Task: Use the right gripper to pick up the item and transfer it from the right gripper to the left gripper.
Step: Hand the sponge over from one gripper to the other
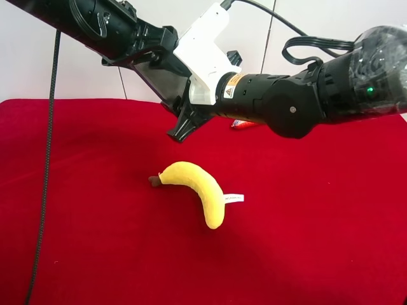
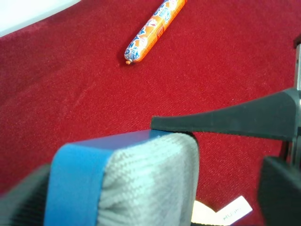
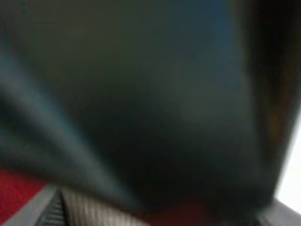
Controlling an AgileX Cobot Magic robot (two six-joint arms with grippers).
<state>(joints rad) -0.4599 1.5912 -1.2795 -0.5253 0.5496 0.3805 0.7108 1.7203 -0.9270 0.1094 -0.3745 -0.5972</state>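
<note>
Grippers meet in mid-air above the red cloth (image 1: 318, 241), and we find the item (image 2: 146, 188) raised between them, off the cloth. We see the left gripper (image 1: 156, 63) with its jaws set on either side of the item's grey and blue body. One black finger (image 2: 235, 120) lies against the blue edge, but we cannot tell whether the jaws press it or only stand around it. The right gripper (image 1: 184, 124) is closed, and the end of the item farthest from the left gripper runs into its fingers, so we read it as pinching that end. Its own wrist view is a dark blur. Below both grippers the plush banana (image 1: 194, 190) lies on the cloth, well apart from them. Beyond the left gripper's fingertips the sausage stick (image 2: 153, 28) lies on the cloth, apart from the item.
</note>
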